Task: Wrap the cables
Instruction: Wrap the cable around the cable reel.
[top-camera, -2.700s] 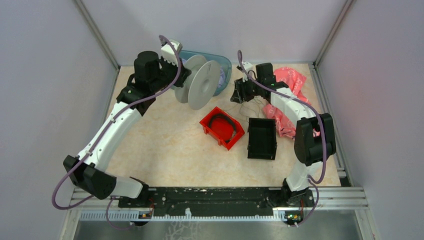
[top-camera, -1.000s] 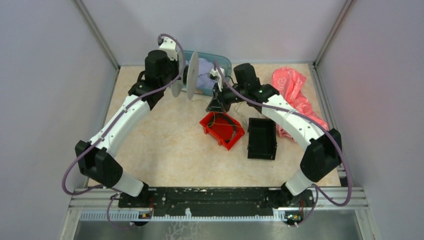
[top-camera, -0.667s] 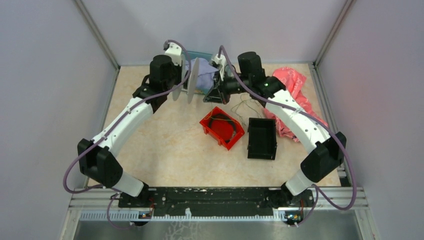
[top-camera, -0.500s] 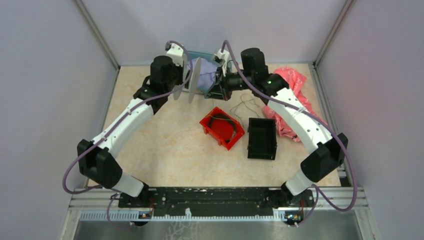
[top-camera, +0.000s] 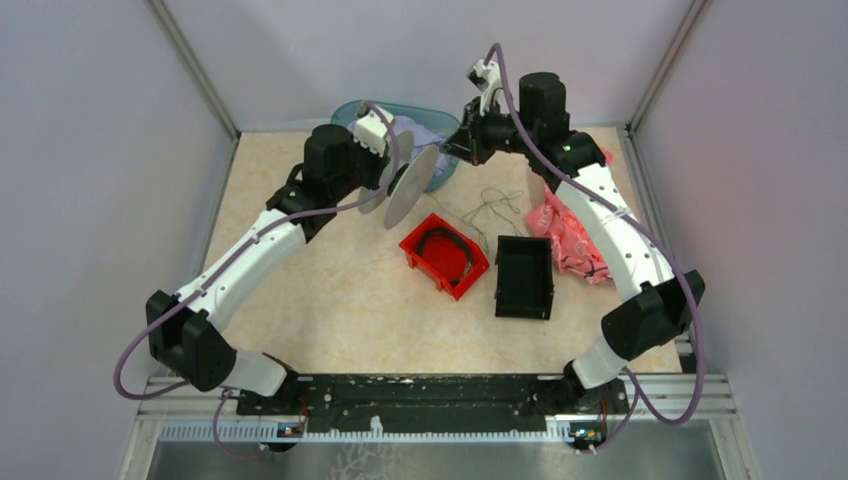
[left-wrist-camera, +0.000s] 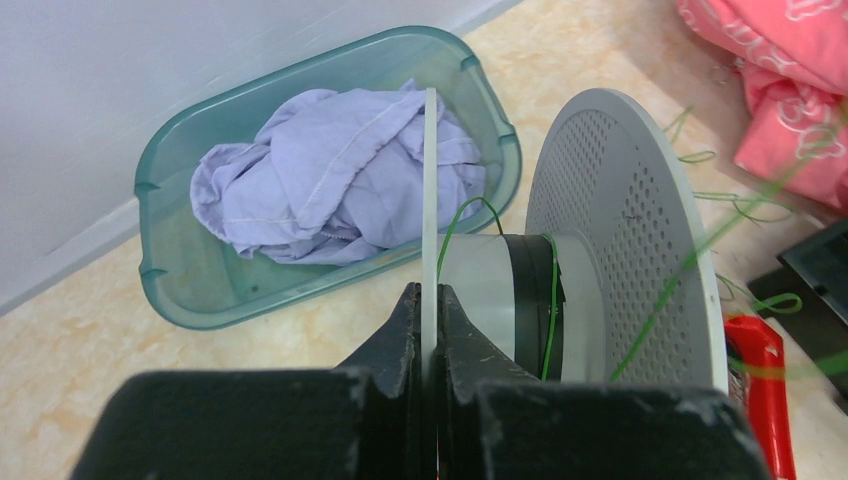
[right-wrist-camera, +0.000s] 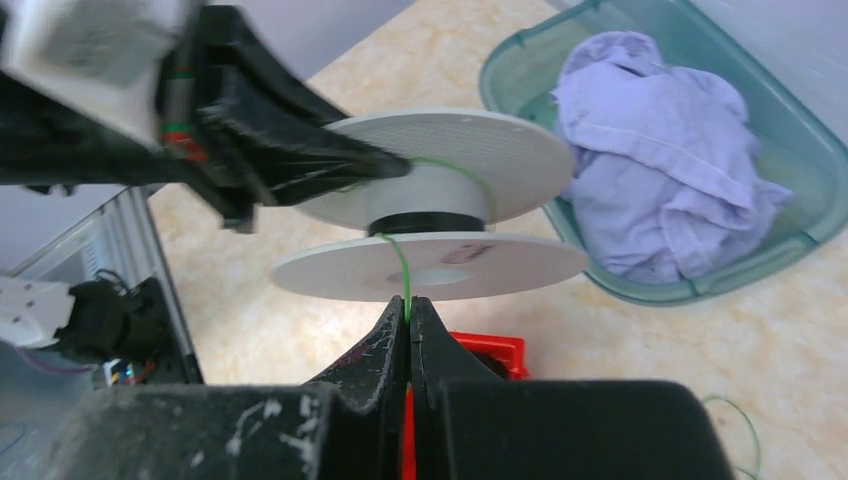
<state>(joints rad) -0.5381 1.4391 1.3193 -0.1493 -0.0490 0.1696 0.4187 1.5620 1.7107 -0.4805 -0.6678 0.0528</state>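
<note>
My left gripper (left-wrist-camera: 428, 296) is shut on the thin near flange of a white spool (left-wrist-camera: 620, 230). It holds the spool tilted in the air in front of the tub (top-camera: 410, 185). A green wire (left-wrist-camera: 548, 300) runs round the spool's dark hub. My right gripper (right-wrist-camera: 408, 306) is shut on that thin green wire (right-wrist-camera: 400, 265), just to the right of the spool (right-wrist-camera: 440, 150). In the top view this gripper (top-camera: 458, 148) is raised behind and to the right of the spool. The rest of the cables (top-camera: 490, 215) lie as a loose tangle on the table between the bins and the pink cloth.
A teal tub (top-camera: 350, 108) with a lilac cloth (left-wrist-camera: 330, 200) stands against the back wall, right behind the spool. A red bin (top-camera: 443, 255) and a black bin (top-camera: 524, 277) sit mid-table. A pink cloth (top-camera: 570, 225) lies at the right under my right arm.
My right gripper has risen and moved back to the right, away from the spool, with the wire in it. My left arm has turned the spool from edge-on to tilted.
</note>
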